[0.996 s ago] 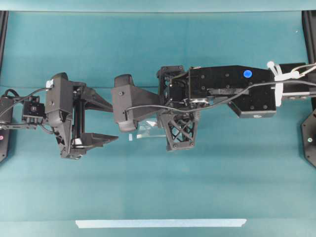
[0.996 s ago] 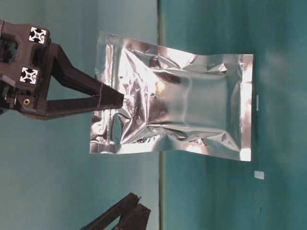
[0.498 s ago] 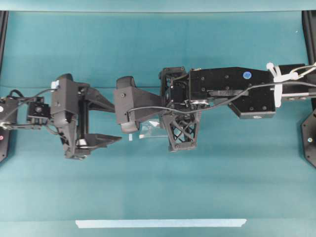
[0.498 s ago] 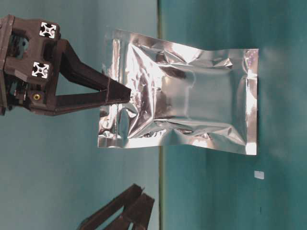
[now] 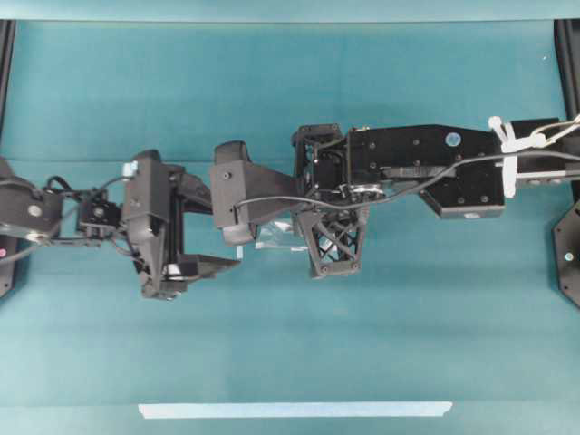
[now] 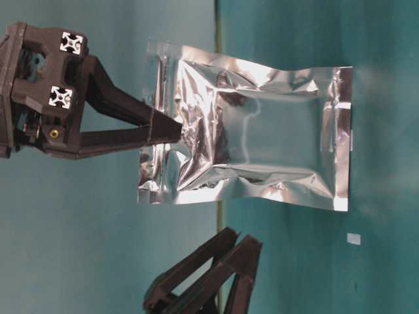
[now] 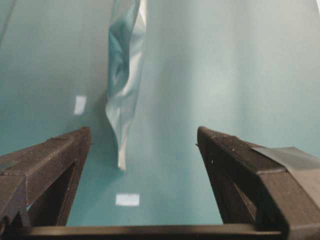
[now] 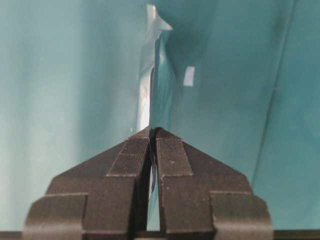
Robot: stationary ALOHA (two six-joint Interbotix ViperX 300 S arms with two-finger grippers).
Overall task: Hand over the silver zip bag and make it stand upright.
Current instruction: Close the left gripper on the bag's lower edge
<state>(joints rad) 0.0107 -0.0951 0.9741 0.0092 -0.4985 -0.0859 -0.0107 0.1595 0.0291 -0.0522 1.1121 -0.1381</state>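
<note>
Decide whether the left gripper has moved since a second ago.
Yes. In the overhead view the left gripper has advanced rightward, away from the table's left edge, toward the silver zip bag.

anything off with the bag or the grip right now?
Nothing stands out. The silver zip bag is crinkled near the right pincer, which is shut on its edge, but it looks intact. The left pincer is open, apart from it.

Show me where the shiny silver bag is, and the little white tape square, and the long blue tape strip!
silver zip bag (image 6: pixel 262 144): table-level view, crinkled middle.
white tape square (image 7: pixel 127 199): left wrist view, its centre.
pale blue tape strip (image 5: pixel 294 410): overhead view, mid-length.
</note>
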